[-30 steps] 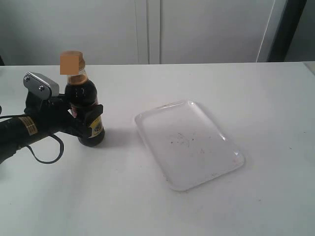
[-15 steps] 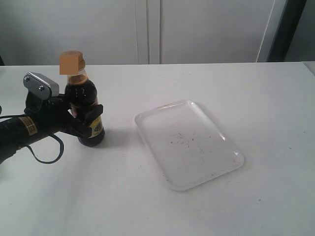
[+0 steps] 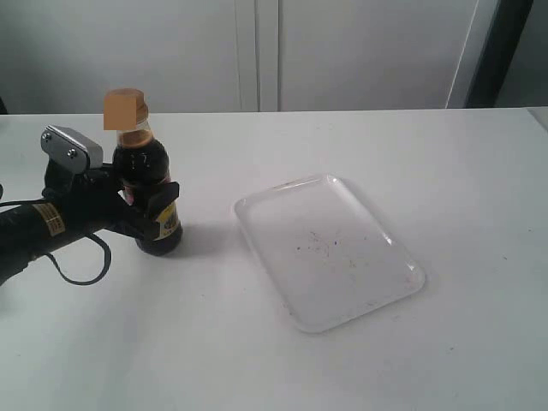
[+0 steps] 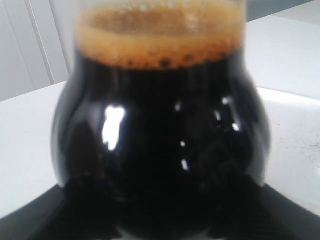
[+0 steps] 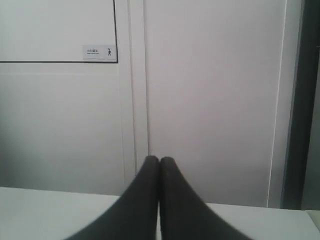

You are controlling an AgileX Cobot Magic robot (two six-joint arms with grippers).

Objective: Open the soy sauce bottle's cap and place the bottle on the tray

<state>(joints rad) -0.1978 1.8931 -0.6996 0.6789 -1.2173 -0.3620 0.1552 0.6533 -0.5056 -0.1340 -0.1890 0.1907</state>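
Observation:
The soy sauce bottle (image 3: pixel 147 184) stands upright on the white table at the left, its dark liquid filling the left wrist view (image 4: pixel 160 130). Its orange-brown cap (image 3: pixel 124 109) sits closed on the neck. My left gripper (image 3: pixel 152 214) is shut on the bottle's lower body from the left side, one black finger across the yellow label. The white tray (image 3: pixel 330 250) lies flat to the right of the bottle, apart from it, with a few dark specks. My right gripper (image 5: pixel 159 161) shows only in its wrist view, fingers pressed together, holding nothing, facing a white wall.
White cabinet doors (image 3: pixel 257 51) stand behind the table. A dark vertical post (image 3: pixel 497 51) rises at the back right. The left arm's cable (image 3: pixel 81 265) loops on the table in front of the arm.

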